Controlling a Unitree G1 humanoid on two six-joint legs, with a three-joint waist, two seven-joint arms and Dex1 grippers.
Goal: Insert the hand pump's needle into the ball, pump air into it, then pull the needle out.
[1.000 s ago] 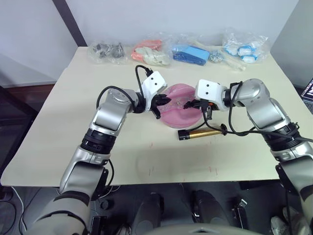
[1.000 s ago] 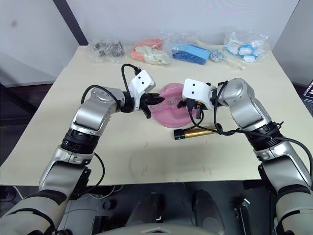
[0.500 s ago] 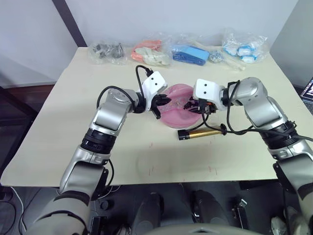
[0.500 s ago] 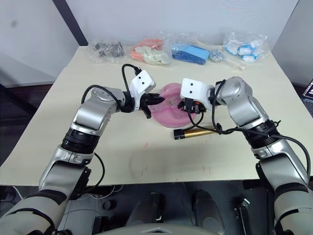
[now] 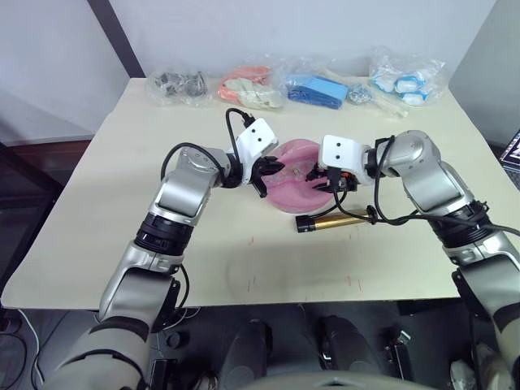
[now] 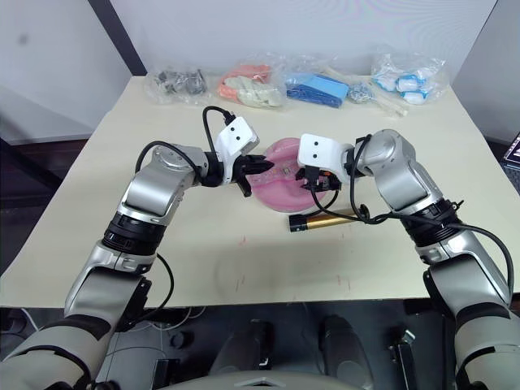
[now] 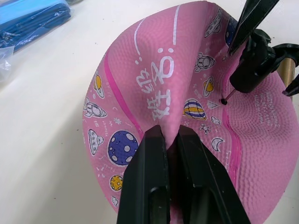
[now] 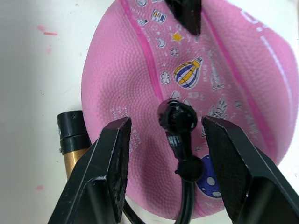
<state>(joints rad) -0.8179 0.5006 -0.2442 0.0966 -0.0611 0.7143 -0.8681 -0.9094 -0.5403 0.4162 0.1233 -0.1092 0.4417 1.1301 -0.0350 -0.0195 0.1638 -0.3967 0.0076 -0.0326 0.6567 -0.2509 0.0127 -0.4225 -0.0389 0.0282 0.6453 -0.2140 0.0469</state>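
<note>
Needle insertion. The ball (image 5: 296, 185), sagging and folded, lies near the table's (image 5: 122, 227) centre; the left gripper (image 7: 170, 140) pinches a raised fold at the ball's 9 o'clock edge, its fingers closed on the rubber. In the left wrist view the needle (image 7: 226, 96) meets the black valve dot, its black fitting standing tilted above. In the right wrist view the right gripper's (image 8: 166, 128) fingers stand spread to either side of the fitting without touching it, so this gripper is open. The hand pump (image 5: 333, 220) lies flat on the table just beside the ball at 5 o'clock, its hose looping up to the fitting. To do the step well, the fitting should probably be gripped squarely and the needle kept in line with the valve, while the left gripper's pinch keeps the slack skin from buckling; a skewed push may bend the pin. At the table's 12 o'clock edge lie four clear plastic bags (image 5: 175, 84) of small items: dark pieces, orange and cream items, blue items, blue-and-white items.
</note>
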